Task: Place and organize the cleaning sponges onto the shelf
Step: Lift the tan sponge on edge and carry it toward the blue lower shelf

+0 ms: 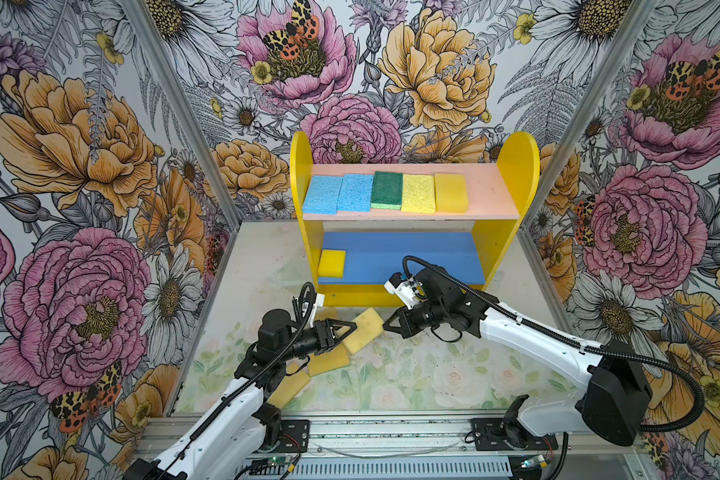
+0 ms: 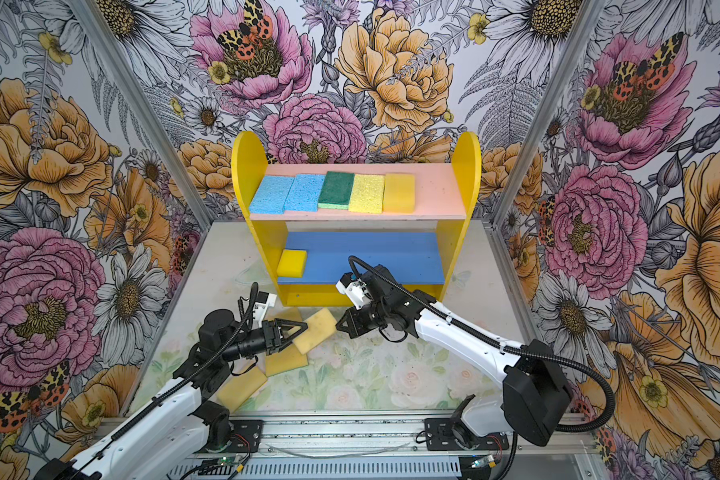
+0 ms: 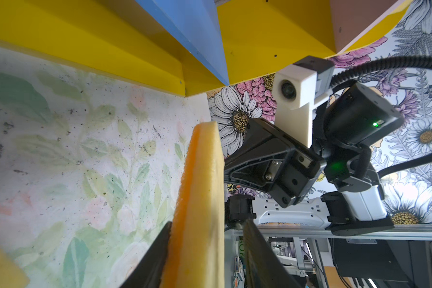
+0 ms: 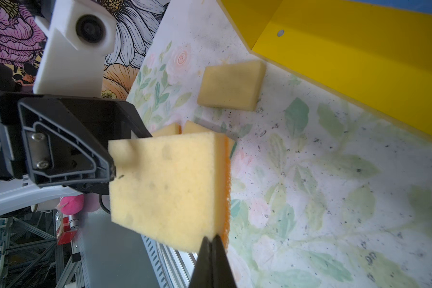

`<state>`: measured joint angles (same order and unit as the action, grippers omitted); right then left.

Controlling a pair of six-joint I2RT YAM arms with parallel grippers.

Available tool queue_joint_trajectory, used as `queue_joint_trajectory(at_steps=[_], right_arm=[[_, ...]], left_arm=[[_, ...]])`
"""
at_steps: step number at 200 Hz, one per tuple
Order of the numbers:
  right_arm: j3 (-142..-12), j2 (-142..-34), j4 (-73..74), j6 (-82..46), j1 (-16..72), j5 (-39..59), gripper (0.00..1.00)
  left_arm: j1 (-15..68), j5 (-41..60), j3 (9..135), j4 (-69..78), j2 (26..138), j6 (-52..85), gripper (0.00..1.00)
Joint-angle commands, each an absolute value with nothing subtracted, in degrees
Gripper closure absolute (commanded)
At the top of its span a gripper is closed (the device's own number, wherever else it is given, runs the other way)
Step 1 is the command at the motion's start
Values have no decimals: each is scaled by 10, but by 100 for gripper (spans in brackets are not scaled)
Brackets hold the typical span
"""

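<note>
My two top views look down from the near side at the shelf (image 1: 412, 216); my wrist cameras sit close, facing each other across one sponge (image 3: 200, 199).

The shelf's (image 1: 512, 174) pink upper board (image 1: 491, 195) is taken up from its left end by a row of five sponges (image 1: 385, 192), leaving bare room only at its right end beside the yellow side panel. The blue lower board (image 1: 412, 257) is free across nearly its whole width, with one small yellow sponge (image 1: 332, 262) in its left corner, though the right arm (image 1: 433, 299) reaches across the front of its right half. On the table (image 1: 433, 374) before the shelf, three tan sponges (image 1: 329, 360) and the left gripper (image 1: 341, 330) with a raised sponge (image 1: 366, 328) crowd the left side, and the right gripper (image 1: 389, 324) stands just beside that sponge, while the middle and right of the mat lie open.
</note>
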<state>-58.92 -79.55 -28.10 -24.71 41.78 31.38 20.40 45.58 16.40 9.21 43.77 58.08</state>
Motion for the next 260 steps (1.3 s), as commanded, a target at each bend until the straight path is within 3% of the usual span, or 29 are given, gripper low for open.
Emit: queue_joint_trajectory(at_steps=[1, 48, 67, 85, 116, 142, 174, 199, 260], right_arm=[[-608, -801, -285, -237, 420, 319, 97], [-606, -792, -285, -241, 420, 314, 96], [-605, -794, -285, -240, 420, 312, 95], [-608, -797, -284, -247, 420, 305, 82], [-610, -779, -284, -317, 413, 246, 59], [-596, -734, -279, -451, 415, 171, 45], [-554, -692, -198, -598, 485, 104, 39], [-560, -709, -160, -638, 556, 54, 38], [-625, -786, -110, -638, 633, 3, 37]], left_arm=[[198, 467, 160, 122, 434, 586, 59], [198, 462, 163, 127, 438, 587, 68], [200, 461, 163, 129, 441, 588, 82], [200, 456, 162, 130, 439, 591, 100], [204, 411, 152, 130, 414, 617, 100], [232, 276, 128, 126, 341, 666, 100], [286, 76, 105, 94, 254, 708, 100], [349, -54, 101, 76, 225, 715, 100], [451, -208, 109, 75, 218, 698, 100]])
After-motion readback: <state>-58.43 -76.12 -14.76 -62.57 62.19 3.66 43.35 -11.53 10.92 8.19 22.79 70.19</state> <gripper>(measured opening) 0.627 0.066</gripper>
